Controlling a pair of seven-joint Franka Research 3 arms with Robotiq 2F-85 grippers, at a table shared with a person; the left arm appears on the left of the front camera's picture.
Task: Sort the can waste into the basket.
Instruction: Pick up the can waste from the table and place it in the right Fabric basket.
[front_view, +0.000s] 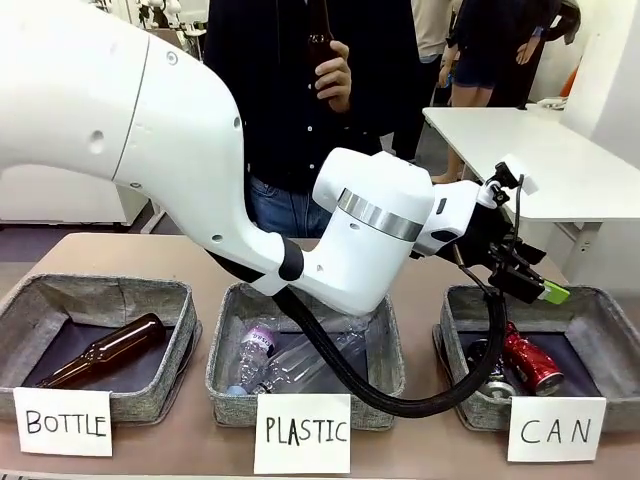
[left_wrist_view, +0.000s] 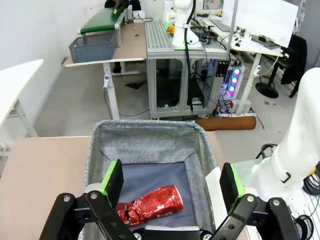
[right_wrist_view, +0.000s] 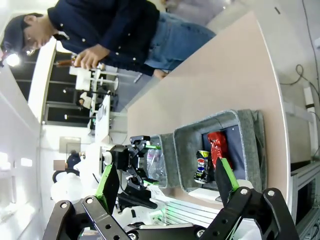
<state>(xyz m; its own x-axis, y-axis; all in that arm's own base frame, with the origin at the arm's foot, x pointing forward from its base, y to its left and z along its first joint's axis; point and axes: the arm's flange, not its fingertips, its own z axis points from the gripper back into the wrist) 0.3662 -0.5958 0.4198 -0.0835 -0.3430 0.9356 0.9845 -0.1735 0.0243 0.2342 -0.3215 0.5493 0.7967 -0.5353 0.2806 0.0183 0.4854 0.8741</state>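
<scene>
At frame right, the left hand (front_view: 520, 272) is seen released above the basket (front_view: 590, 305). A red can (front_view: 530, 365) lies inside. A straight lift clear of the rim is advised.

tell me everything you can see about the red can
The red can is a small metal drink can with a shiny, crinkled red skin, badly dented and crushed along its body. It lies on its side on the dark lining of the grey woven basket marked CAN, below the open left gripper, which does not touch it. In the front view it sits beside a dark blue and silver can; whether they touch is unclear.
</scene>
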